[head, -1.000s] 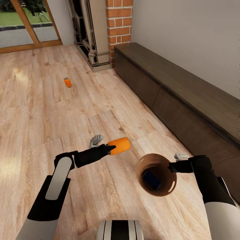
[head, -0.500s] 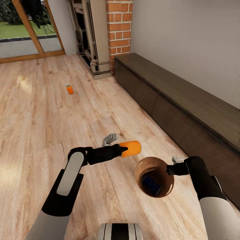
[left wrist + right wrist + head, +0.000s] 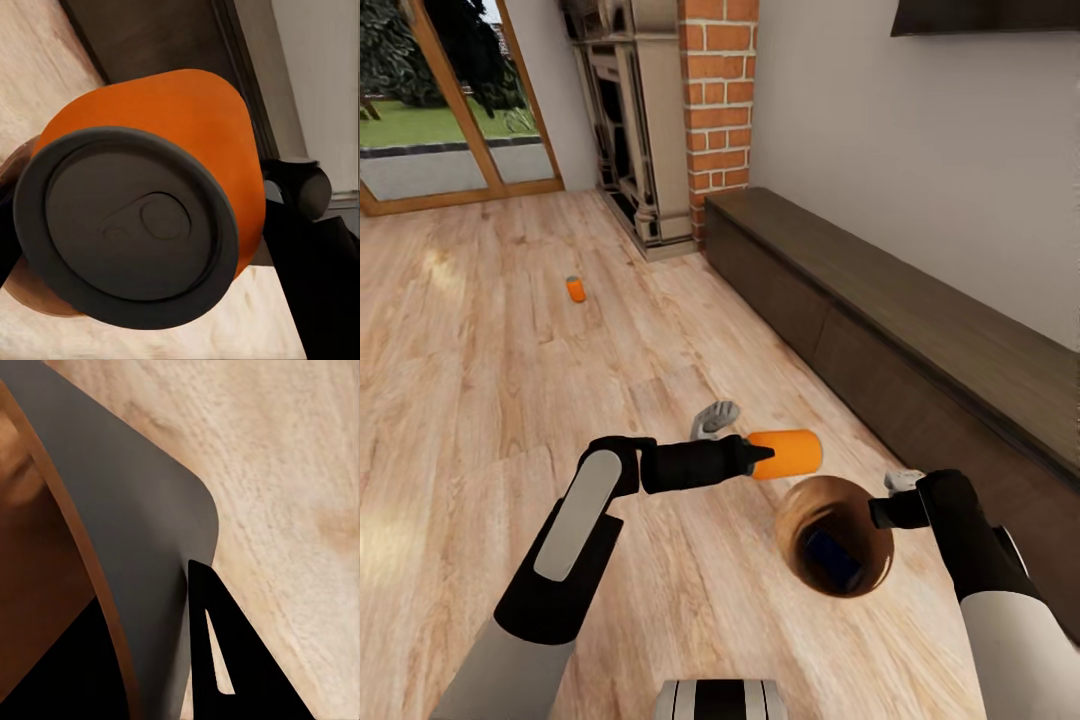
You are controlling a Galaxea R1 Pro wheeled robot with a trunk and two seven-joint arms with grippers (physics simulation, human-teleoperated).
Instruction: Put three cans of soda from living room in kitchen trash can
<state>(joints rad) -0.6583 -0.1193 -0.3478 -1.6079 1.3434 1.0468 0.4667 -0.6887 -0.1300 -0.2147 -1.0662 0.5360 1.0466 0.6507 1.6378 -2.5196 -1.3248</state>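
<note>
Progress check, living room. The tash can [image 3: 836, 533] is hanging off the right gripper [image 3: 888, 512], whose jaws are pinching its rim; the right wrist view is showing the wall [image 3: 127, 547] clamped between the fingers. The bin is tilting, mouth facing up and toward the robot. A blue can [image 3: 832, 560] is already lying inside, so I'm counting one of three as done.

The left gripper [image 3: 758, 456] is clenching the second orange can [image 3: 790, 453], holding it in the air just beside and slightly far-left of the bin's mouth. Its long axis is running roughly level, left-to-right, free end pointing right toward the cabinet [image 3: 920, 340]. In the left wrist view the can's top [image 3: 127, 225] is facing the camera.

Third can [image 3: 576, 289] is sitting on the floor [image 3: 470, 380], far left, well apart, apparently upright.

Remaining, as I'm judging it: drop this one in, fetch the last, then carry the bin to the kitchen.
</note>
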